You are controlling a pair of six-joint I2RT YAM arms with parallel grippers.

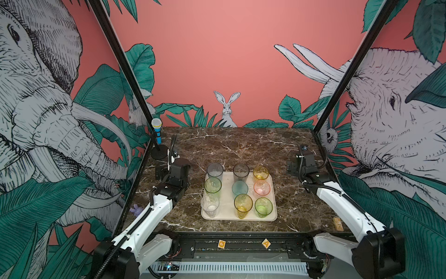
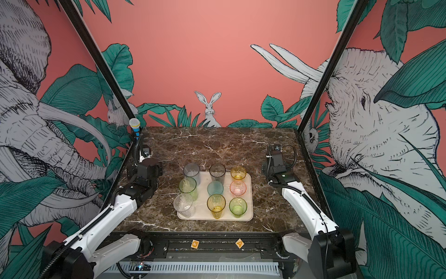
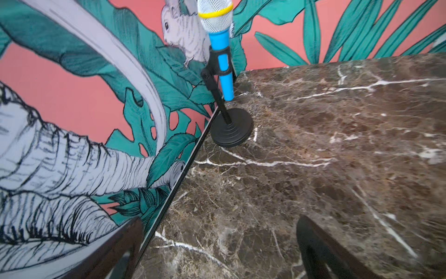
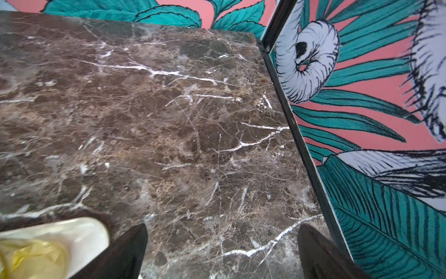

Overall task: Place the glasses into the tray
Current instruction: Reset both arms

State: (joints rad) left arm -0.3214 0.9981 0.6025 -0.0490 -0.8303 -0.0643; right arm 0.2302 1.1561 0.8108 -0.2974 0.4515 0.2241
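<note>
A cream tray point(image 1: 228, 201) is seen lying on the dark marbled surface point(image 1: 241, 147), midway between its left and right edges and nearer its near edge than its far one. All nine glasses point(image 2: 215, 188) are stood upright inside the tray, in three rows of three. Along the tray's far side a grey glass point(image 1: 214, 170), a smoky brown glass point(image 1: 240, 172) and a short amber glass point(image 1: 261, 173) are lined up from left to right. In the middle row a tall pale green glass point(image 1: 212, 185), a short teal glass point(image 1: 240, 188) and a pink glass point(image 1: 261, 188) are found. Nearest the near edge a clear glass point(image 1: 210, 205), a tall yellow glass point(image 1: 243, 204) and a short green glass point(image 1: 263, 207) are set.

The left claw point(image 3: 219, 219) is spread wide and nothing is held in it. It is pointed at the far left corner of the surface, where a blue toy microphone point(image 3: 220, 60) is clipped in a black stand point(image 3: 231, 128). The right claw point(image 4: 223, 225) is likewise opened wide and empty, over bare surface close to the right edge. In the right wrist view a corner of the tray and the amber glass are caught just beside one finger point(image 4: 125, 251). Both claws are apart from the glasses.
</note>
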